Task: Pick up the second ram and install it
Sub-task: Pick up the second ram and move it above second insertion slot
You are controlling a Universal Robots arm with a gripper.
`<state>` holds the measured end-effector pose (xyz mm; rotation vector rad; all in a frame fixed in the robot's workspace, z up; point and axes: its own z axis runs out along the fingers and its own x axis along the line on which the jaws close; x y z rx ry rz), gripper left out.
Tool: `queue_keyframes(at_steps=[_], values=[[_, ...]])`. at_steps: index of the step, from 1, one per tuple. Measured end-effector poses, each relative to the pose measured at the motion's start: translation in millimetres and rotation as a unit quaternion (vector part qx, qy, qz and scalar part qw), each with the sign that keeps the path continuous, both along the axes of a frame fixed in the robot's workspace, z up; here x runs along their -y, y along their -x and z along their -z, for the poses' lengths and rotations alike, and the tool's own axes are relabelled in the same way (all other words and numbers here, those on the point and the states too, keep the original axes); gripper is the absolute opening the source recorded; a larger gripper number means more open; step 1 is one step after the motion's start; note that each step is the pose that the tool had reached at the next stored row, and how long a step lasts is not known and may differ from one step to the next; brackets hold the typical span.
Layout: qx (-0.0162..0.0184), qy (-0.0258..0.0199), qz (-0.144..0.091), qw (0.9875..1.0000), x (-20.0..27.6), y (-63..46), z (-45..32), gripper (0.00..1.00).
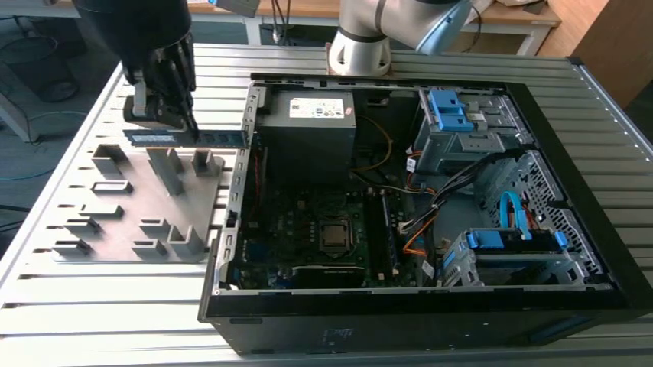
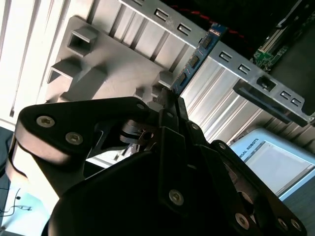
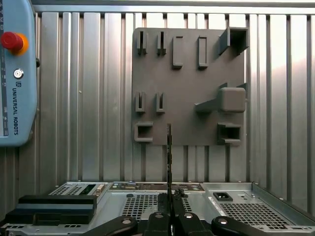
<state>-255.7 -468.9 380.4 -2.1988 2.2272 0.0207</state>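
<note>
1. Slatted metal table (image 1: 102, 306): beneath the computer case.
2. Computer case (image 1: 408, 313): side panel off, motherboard exposed.
3. Grey holder plate (image 3: 187, 98): flat on the table beside the case, on the exterior view's left.
4. Gripper (image 3: 170, 201): just outside the case's wall on that side, fingers clamped on item 5.
5. Second ram (image 1: 219, 138): held on edge and level, one end close to the case wall, the rest reaching over the holder plate's edge.

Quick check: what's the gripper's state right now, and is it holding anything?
Gripper: closed, holding the second ram near its middle.
</note>
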Motion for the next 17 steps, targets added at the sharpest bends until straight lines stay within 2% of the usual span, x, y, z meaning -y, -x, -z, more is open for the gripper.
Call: queue_keyframes(at_steps=[17], values=[[0.0000, 0.0000, 0.000, 1.0000, 0.0, -40.0, 0.4, 0.14]])
